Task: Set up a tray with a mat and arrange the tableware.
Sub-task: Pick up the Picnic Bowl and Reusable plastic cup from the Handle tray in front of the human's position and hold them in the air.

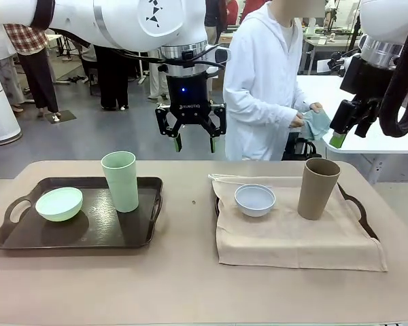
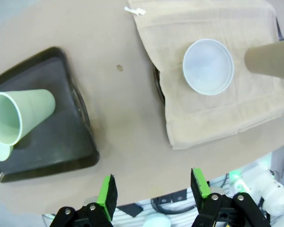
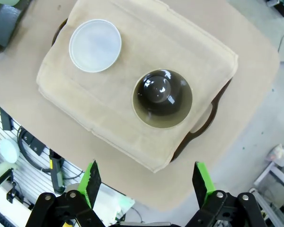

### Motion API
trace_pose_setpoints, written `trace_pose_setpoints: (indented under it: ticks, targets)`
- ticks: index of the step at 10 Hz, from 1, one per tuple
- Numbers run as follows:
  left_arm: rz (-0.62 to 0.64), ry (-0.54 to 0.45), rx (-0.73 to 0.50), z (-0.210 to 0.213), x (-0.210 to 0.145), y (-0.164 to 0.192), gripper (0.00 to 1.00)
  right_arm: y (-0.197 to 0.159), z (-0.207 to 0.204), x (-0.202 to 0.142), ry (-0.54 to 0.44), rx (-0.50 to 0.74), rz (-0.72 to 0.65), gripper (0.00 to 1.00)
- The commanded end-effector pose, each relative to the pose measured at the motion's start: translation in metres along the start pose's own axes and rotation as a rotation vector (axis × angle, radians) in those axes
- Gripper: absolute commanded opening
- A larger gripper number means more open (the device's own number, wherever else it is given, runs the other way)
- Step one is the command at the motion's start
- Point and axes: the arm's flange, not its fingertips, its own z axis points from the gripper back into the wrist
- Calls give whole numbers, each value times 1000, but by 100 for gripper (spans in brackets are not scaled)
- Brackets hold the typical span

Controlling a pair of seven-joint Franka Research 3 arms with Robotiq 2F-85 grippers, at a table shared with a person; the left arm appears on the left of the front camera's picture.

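A dark tray point(image 1: 27, 234) on the left holds a pale mint bowl point(image 1: 59, 204) and an upright pale green tumbler point(image 1: 120, 181). On the right, a beige mat point(image 1: 299, 238) covers a second tray whose handle point(image 1: 357, 207) sticks out. A greyish white bowl point(image 1: 255, 200) and a tan tumbler point(image 1: 317, 188) stand on the mat. My left gripper point(image 1: 190, 141) hangs open high over the table's middle, holding nothing. The left wrist view has its pads point(image 2: 107, 194) over the table's near edge, between the dark tray point(image 2: 47, 156) and the mat point(image 2: 217, 104). My right gripper point(image 1: 338, 139) is raised at the far right, open and empty point(image 3: 146, 182), above the tan tumbler point(image 3: 162, 99).
A person in a white coat point(image 1: 262, 81) stands at the far side and holds a teal cloth point(image 1: 318, 122) in both hands. A bare strip of table point(image 1: 187, 224) lies between the two trays. A white table point(image 1: 394, 142) stands behind on the right.
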Motion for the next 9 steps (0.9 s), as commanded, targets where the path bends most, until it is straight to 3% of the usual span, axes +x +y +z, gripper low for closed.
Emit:
trace_pose_setpoints:
  ticks: [1,4,7,9]
  targets:
    - [-9,-4,-10,2,0,2,82,1,-1,-4,6,-5,7,100]
    - [0,0,0,0,0,0,82,0,0,0,0,0,0,100]
    - [-95,9,-61,4,-36,97,82,-20,2,-25,-8,-4,-121,100]
    - [-57,20,-111,6,-48,169,82,-37,1,-47,7,16,-215,100]
